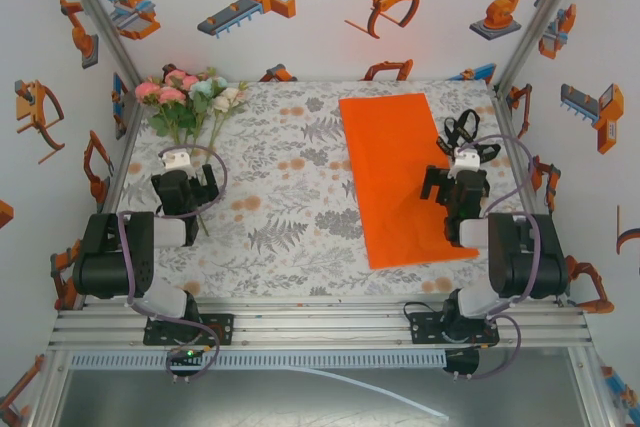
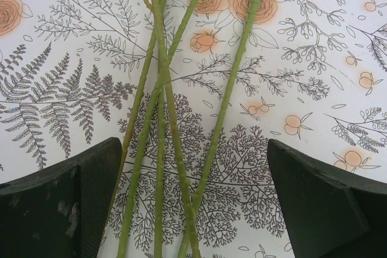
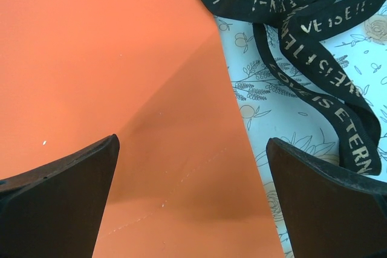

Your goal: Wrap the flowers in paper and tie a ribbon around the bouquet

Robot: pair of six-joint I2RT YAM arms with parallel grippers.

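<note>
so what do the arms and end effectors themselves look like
Both the left arm and right arm are black, with chunky boxy joint housings and a white block at each wrist. A greyish-purple cable loops along each one. The left end effector and right end effector each have two broad, dark, wedge-shaped fingers. No markings can be made out.
</note>
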